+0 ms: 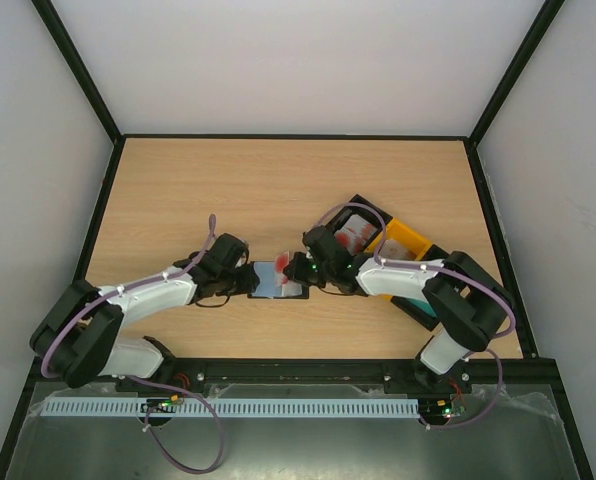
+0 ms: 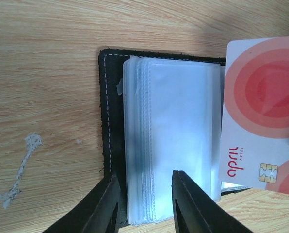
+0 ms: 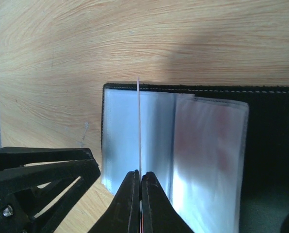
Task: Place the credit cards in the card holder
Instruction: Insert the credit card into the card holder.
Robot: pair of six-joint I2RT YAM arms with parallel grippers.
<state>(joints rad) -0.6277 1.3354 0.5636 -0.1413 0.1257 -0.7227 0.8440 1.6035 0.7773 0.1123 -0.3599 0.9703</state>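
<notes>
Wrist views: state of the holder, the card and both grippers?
card holder, lying open, clear sleeves exposed
red-and-white credit card, held over the sleeves; insertion unclear
right gripper, shut on the card
left gripper, jaws apart astride the sleeve stack's edge; grip unclear

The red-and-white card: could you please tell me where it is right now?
The card is at the right of the left wrist view, over the open holder's clear sleeves, gripped in the right pincer.

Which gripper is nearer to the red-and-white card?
Right. The right gripper is shut on the red-and-white card; the left gripper sits over the card holder, beside that card.
</notes>
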